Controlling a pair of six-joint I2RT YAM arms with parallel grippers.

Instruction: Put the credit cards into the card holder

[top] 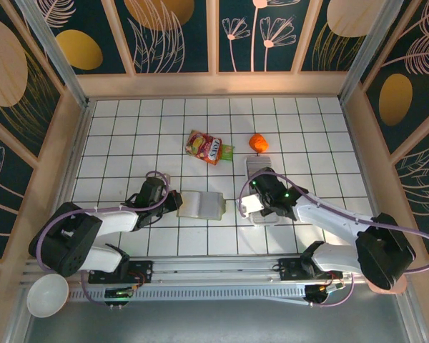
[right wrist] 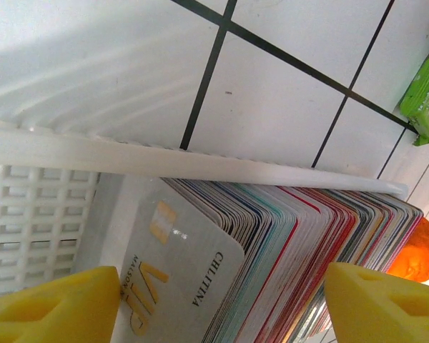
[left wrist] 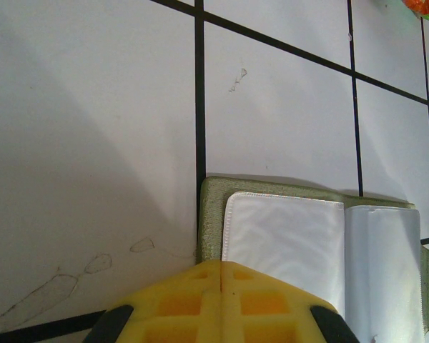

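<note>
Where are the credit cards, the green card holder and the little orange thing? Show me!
credit cards (right wrist: 286, 236), right wrist view, on the colourful packed edges.
card holder (left wrist: 282, 232), left wrist view, on its white inside pocket.
orange thing (top: 258, 142), top view, on its middle.

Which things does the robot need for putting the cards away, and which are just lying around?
For the job:
- credit cards, standing on edge in the white tray
- card holder, lying open

Just lying about:
- snack packet
- green packet
- orange thing
- white bowl
</note>
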